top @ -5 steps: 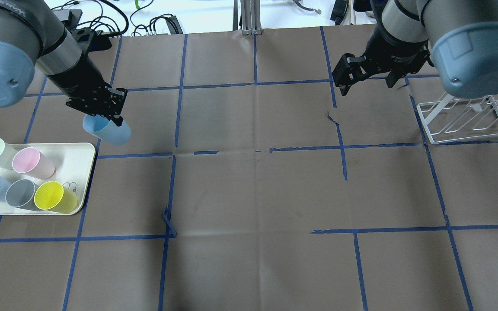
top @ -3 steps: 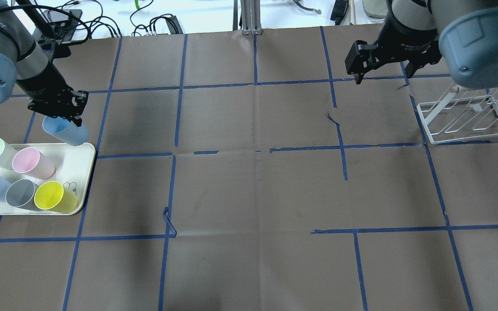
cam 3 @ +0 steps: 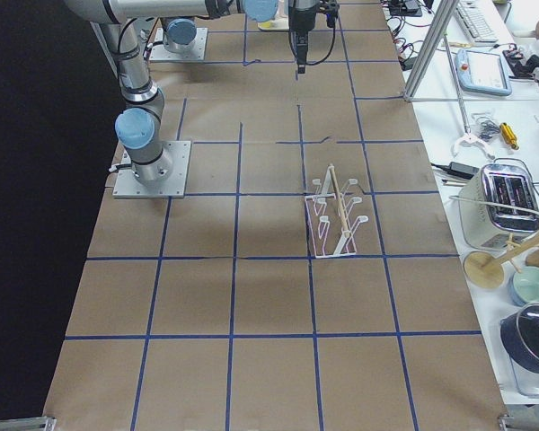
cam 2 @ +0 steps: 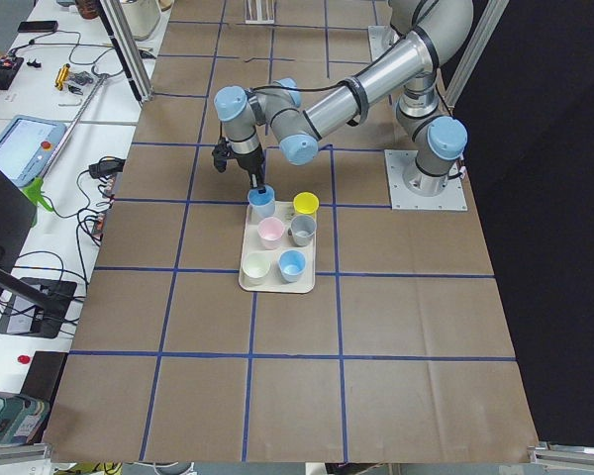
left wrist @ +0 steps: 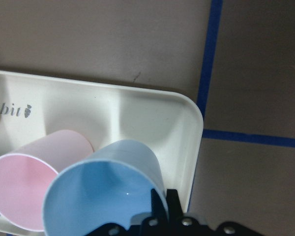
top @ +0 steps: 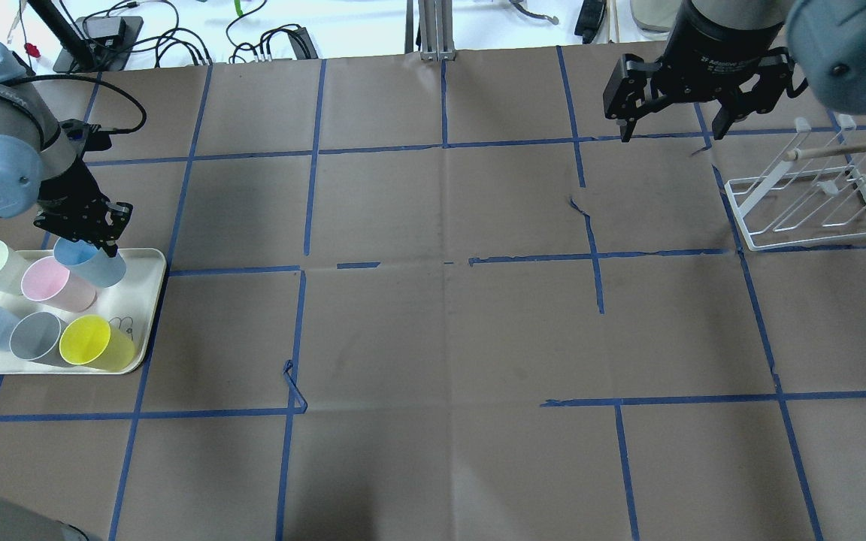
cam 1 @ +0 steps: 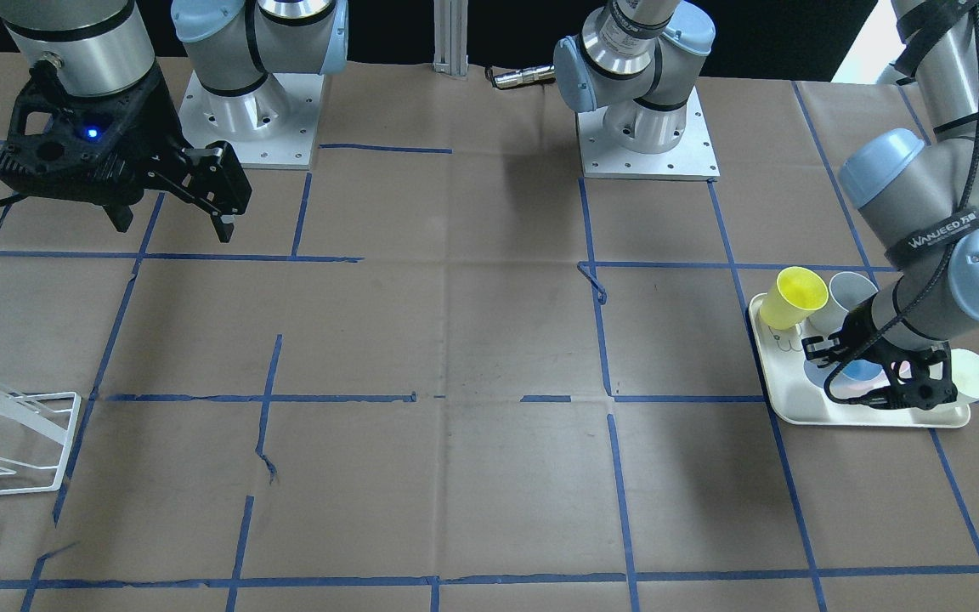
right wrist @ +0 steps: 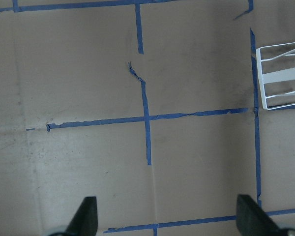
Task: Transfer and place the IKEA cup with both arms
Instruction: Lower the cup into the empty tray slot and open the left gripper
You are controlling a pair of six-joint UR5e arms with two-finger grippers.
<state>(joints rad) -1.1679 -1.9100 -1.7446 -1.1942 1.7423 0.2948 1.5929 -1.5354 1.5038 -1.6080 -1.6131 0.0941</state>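
Reading the left gripper [top: 95, 239] as pinched on the rim of the IKEA cup [top: 93, 264], which hangs tilted directly under the fingers. In the last second it lowered the cup from above the bare table, leftward and back toward the robot. It's now over the near corner of the tray [top: 149, 300]. The cup sits just beside the pink cup [top: 57, 284], which is below-left of the gripper. Can't tell if the base has touched the tray yet. The right gripper [top: 671, 137], far across the table from it, is spread and empty, and has shifted further toward the wire rack [top: 809, 225]. My read: the handover part is over and this is the set-down, so only lowering and release are left.
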